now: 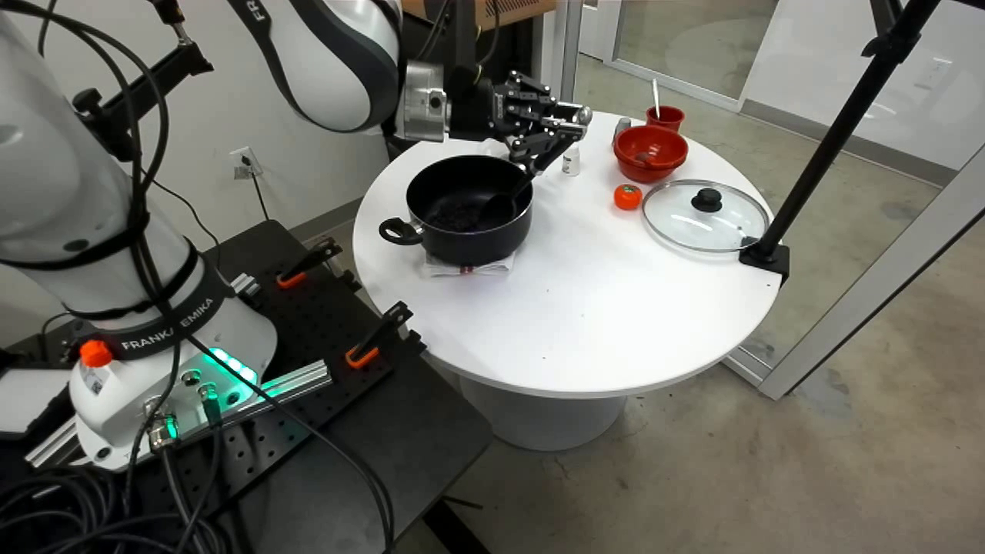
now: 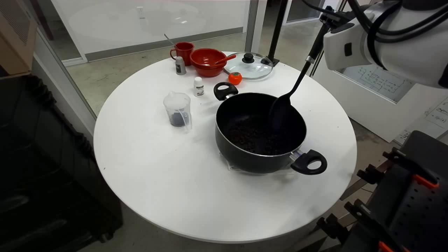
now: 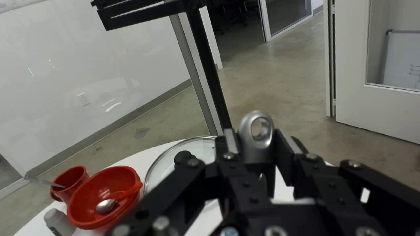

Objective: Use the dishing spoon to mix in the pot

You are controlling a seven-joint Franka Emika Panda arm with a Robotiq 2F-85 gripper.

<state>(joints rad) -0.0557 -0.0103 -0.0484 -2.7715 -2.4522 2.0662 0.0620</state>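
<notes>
The black pot [image 1: 475, 248] stands on a folded cloth on the round white table; it also shows in an exterior view [image 2: 241, 157] with dark small pieces inside. The black dishing spoon [image 1: 500, 208] leans with its head down in the pot, and its shaft rises past the rim [image 2: 297, 82]. My gripper [image 1: 569, 127] is above the pot's rim, shut on the upper handle of the spoon. In the wrist view the handle's silver ring end [image 3: 256, 154] sits between the fingers [image 3: 257, 144]. The pot and spoon head are out of the wrist view.
Beyond the pot are a red bowl [image 2: 208, 71], a red mug [image 2: 183, 52], a grey shaker [image 2: 180, 66], a tomato [image 2: 235, 78] and a glass lid [image 2: 245, 71]. A measuring cup [image 2: 178, 108] and white bottle [image 2: 198, 87] stand beside it. A black pole [image 1: 839, 131] is clamped to the edge.
</notes>
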